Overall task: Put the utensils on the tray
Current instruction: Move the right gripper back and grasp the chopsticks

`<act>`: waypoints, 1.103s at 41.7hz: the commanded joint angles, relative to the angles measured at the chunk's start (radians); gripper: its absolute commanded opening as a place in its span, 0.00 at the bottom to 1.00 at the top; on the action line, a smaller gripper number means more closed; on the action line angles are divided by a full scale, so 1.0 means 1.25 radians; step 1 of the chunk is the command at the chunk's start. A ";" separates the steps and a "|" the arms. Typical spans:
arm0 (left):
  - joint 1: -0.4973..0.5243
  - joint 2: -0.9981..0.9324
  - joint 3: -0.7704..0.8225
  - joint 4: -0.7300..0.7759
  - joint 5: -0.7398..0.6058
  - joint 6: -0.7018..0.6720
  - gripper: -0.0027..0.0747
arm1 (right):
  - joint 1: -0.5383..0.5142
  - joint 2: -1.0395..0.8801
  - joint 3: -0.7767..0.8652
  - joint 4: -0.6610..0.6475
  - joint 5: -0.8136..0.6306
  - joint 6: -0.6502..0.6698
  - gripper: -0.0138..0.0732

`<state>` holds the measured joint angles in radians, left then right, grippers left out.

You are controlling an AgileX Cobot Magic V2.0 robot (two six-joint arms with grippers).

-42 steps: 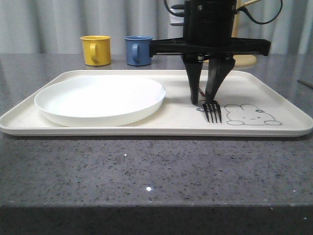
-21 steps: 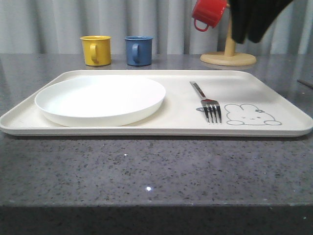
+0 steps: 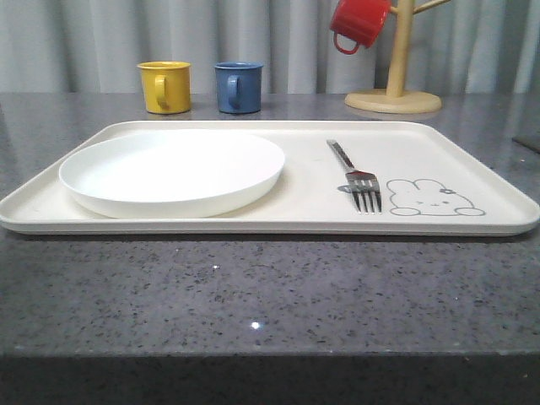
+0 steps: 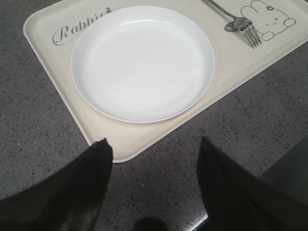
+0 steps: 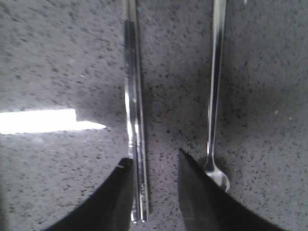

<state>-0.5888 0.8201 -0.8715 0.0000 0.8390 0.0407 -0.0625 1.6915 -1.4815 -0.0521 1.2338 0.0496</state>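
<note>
The cream tray (image 3: 278,224) lies across the grey counter, and the silver fork (image 3: 359,181) rests on it beside the rabbit drawing, tines toward me. The left wrist view shows the same tray (image 4: 48,53) and fork (image 4: 243,26). My left gripper (image 4: 154,142) hangs open over bare counter just off the tray's corner, holding nothing. In the right wrist view the pair of chopsticks (image 5: 132,96) lies on the counter with its end between the fingers of my open right gripper (image 5: 154,158), close to one finger. The spoon (image 5: 216,72) lies parallel just outside the other finger, which partly hides its end.
A round white plate (image 3: 173,169) takes up the tray's left half. Behind the tray stand a yellow mug (image 3: 164,86) and a blue mug (image 3: 239,86). A red mug (image 3: 359,24) hangs on a wooden mug stand (image 3: 396,76) at the back right.
The right arm let go of the fork on the tray, rose up and to the right, and left the front view. The fork stays where it was set.
</note>
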 commanded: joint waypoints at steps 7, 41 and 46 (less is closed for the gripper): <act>-0.005 -0.006 -0.020 0.000 -0.055 -0.007 0.55 | -0.007 0.008 0.000 0.008 0.081 -0.020 0.46; -0.005 -0.006 -0.020 0.000 -0.059 -0.007 0.55 | -0.007 0.057 0.002 0.042 0.081 -0.040 0.17; -0.005 -0.006 -0.020 0.000 -0.059 -0.007 0.55 | -0.007 0.056 0.000 0.042 0.081 -0.040 0.18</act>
<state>-0.5888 0.8201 -0.8715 0.0000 0.8344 0.0407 -0.0648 1.8045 -1.4601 0.0000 1.2245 0.0119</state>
